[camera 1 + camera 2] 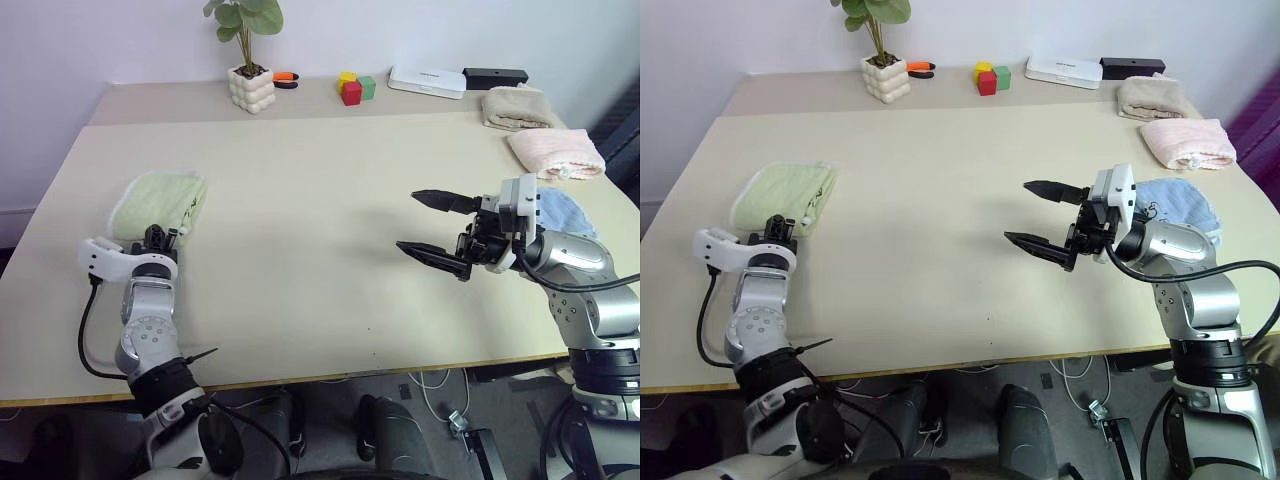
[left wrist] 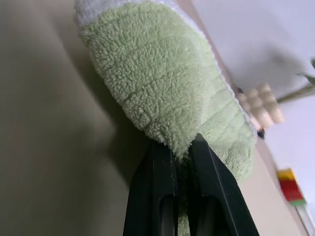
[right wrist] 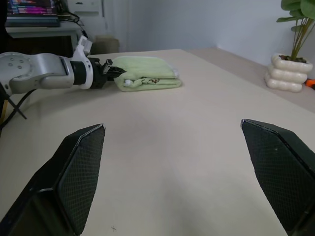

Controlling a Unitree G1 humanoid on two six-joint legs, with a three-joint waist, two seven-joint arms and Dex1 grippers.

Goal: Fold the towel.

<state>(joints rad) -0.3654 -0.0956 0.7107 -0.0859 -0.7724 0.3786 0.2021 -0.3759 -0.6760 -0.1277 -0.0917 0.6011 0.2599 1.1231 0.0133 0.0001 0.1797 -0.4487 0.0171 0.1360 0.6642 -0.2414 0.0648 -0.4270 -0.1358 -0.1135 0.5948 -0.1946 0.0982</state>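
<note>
The light green towel point(image 1: 160, 203) lies folded in a thick bundle near the table's left edge, its whitish stitched edge toward the left. My left gripper point(image 1: 160, 240) sits at the towel's near end, and its two black fingers point(image 2: 160, 191) are shut on the terry cloth point(image 2: 162, 83). The right wrist view shows that same gripper point(image 3: 108, 73) pinching the end of the folded towel point(image 3: 145, 73). My right gripper point(image 1: 408, 222) hovers over the bare right-middle of the table, fingers spread wide and empty, pointing toward the towel.
A light blue towel point(image 1: 562, 212) lies just behind my right arm. Folded pink point(image 1: 556, 152) and beige point(image 1: 517, 107) towels sit at the far right. Along the back edge stand a potted plant point(image 1: 251, 88), coloured blocks point(image 1: 352, 88), a white box point(image 1: 427, 81) and a black box point(image 1: 495, 76).
</note>
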